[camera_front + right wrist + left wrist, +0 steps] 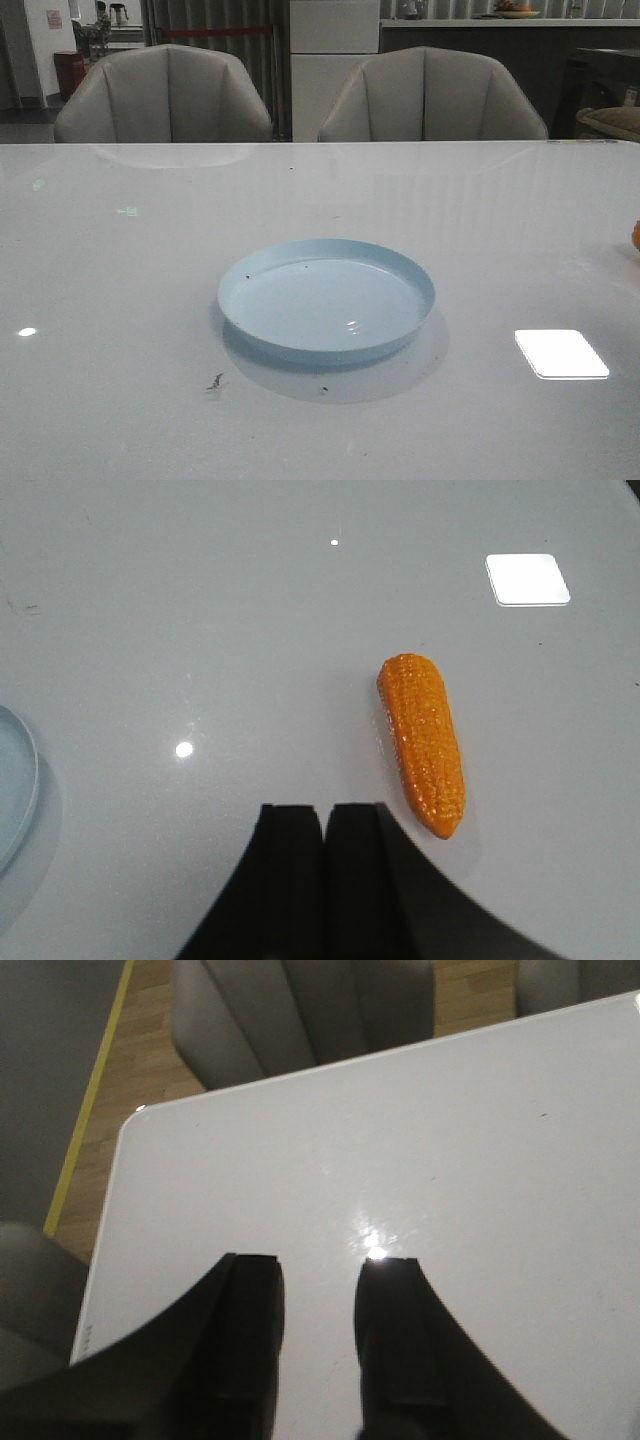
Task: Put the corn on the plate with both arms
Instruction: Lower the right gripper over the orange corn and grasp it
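The pale blue plate (326,300) sits empty in the middle of the white table in the front view; its rim also shows in the right wrist view (18,790). The orange corn (423,742) lies flat on the table in the right wrist view, just beside my right gripper (325,810), whose fingers are shut and empty. A sliver of the corn (636,236) shows at the right edge of the front view. My left gripper (318,1260) is open and empty above bare table near a table corner. Neither arm shows in the front view.
Two grey chairs (165,95) stand behind the table's far edge. The table's corner and edge (125,1125) are close to my left gripper, with wooden floor beyond. A bright light reflection (561,353) lies on the table to the right of the plate.
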{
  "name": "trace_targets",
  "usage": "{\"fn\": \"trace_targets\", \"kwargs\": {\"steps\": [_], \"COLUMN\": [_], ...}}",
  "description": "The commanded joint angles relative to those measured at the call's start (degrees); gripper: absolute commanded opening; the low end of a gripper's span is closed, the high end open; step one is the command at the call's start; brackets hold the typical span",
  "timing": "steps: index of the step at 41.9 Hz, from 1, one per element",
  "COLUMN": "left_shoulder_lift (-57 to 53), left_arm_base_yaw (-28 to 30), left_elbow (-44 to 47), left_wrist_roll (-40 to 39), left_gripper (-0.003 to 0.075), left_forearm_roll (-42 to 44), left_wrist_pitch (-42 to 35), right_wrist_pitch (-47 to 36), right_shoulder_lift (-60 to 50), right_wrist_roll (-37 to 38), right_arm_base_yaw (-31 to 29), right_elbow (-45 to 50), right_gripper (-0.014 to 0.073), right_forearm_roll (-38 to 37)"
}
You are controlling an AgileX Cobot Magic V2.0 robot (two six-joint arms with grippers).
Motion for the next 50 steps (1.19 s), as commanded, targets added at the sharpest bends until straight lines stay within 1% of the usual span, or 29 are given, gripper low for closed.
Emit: {"fn": "trace_targets", "kwargs": {"steps": [1, 7, 12, 17, 20, 22, 25, 28, 32, 34, 36, 39, 43, 46, 50], "left_shoulder_lift": [-8.2, -19.7, -27.8, -34.6, -37.6, -39.1, -40.8, -41.9, -42.2, -42.2, -42.2, -42.2, -42.2, -42.2, -42.2], "left_arm_base_yaw": [3.2, 7.3, 8.0, 8.0, 8.0, 8.0, 8.0, 8.0, 8.0, 8.0, 8.0, 8.0, 8.0, 8.0, 8.0], "left_elbow": [10.5, 31.0, 46.4, 57.8, 62.7, 64.8, 67.2, 68.3, 68.5, 68.5, 68.5, 68.5, 68.5, 68.5, 68.5], "left_wrist_roll": [-1.2, -1.2, -1.2, -1.2, -1.2, -1.2, -1.2, -1.2, -1.2, -1.2, -1.2, -1.2, -1.2, -1.2, -1.2], "left_gripper": [0.028, 0.028, 0.028, 0.028, 0.028, 0.028, 0.028, 0.0279, 0.0279, 0.0279, 0.0279, 0.0279, 0.0279, 0.0279, 0.0279], "left_forearm_roll": [0.5, -5.3, -8.1, -10.8, -12.9, -14.3, -15.9, -16.5, -16.6, -16.6, -16.6, -16.7, -16.8, -16.8, -16.8], "left_wrist_pitch": [-9.1, -22.6, -32.0, -36.2, -37.4, -38.1, -38.2, -38.2, -38.2, -38.2, -38.2, -38.3, -38.3, -38.3, -38.3], "right_wrist_pitch": [-2.6, -2.5, -2.5, -2.5, -2.5, -2.5, -3.2, -5.6, -10.5, -11.6, -10.7, -5.3, 6.7, 12.7, 16.3], "right_shoulder_lift": [-0.2, -0.2, -0.2, -0.2, -0.2, -0.2, -0.2, -0.2, -0.2, -0.2, 0.4, 2.3, 7.2, 11.3, 17.7], "right_wrist_roll": [-0.2, -0.2, -0.2, -0.2, -0.2, -0.3, -0.3, -0.3, -0.3, -0.3, -0.2, -0.2, -0.2, -0.2, -0.2], "right_arm_base_yaw": [-0.1, -0.1, -0.1, -0.1, -0.1, -0.1, -0.1, -0.1, -0.1, -0.1, -0.2, -0.8, -2.4, -3.9, -5.6], "right_elbow": [-1.7, -1.7, -1.7, -1.7, -1.7, -1.7, -1.7, -1.7, -2.2, -3.0, -4.4, -8.1, -16.2, -22.3, -30.9], "right_gripper": [0.0092, 0.0102, 0.0102, 0.0102, 0.0102, 0.0105, 0.0143, 0.0232, 0.0402, 0.045, 0.0453, 0.0429, 0.04, 0.0399, 0.0399], "right_forearm_roll": [0.3, 0.3, 0.3, 0.3, 0.2, -0.3, -2.1, -2.9, -3.0, -3.0, -2.9, -2.9, -2.8, -3.0, -4.1]}}
